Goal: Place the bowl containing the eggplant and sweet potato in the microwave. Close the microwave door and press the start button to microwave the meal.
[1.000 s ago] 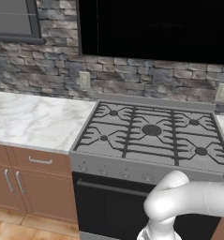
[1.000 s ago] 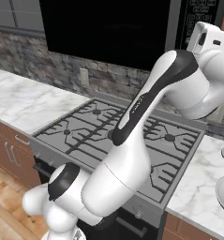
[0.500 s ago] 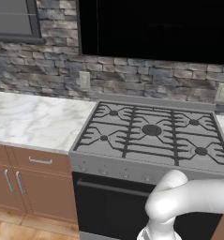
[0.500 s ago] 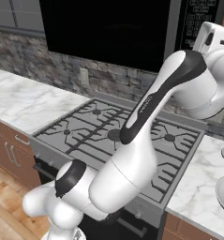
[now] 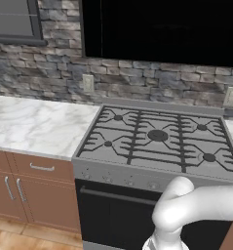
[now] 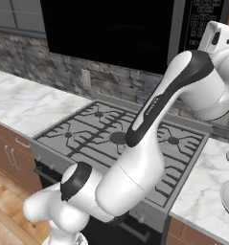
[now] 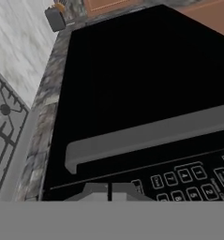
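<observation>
Your gripper (image 7: pixel 109 191) is pinched right down, jaws together with nothing between them; the two fingertips (image 7: pixel 95 191) sit side by side at the bottom of the hand view. Just ahead of those jaws is the microwave (image 7: pixel 146 93), and its door (image 7: pixel 132 70) is shut flat against the front, a big black panel stretching away from the tips. Between the jaws and that panel runs the grey handle bar (image 7: pixel 146 136), lying across your line of sight, very near the tips. Beside the jaws, off to one side, you have the keypad (image 7: pixel 193 180) with its rows of small outlined buttons, close to the fingertips but I cannot tell whether anything is touching.

From the right base view, your arm (image 6: pixel 154 119) reaches up high, the hand up at the keypad column (image 6: pixel 202 19) on the microwave's right edge. Well below the jaws lies the gas stove (image 5: pixel 157 141) with its black grates, the marble counter (image 5: pixel 35 124) off to the far side of it, and the stone backsplash (image 5: pixel 54 73) behind.

The bowl with the eggplant and sweet potato: I cannot tell where it is with that door closed.
</observation>
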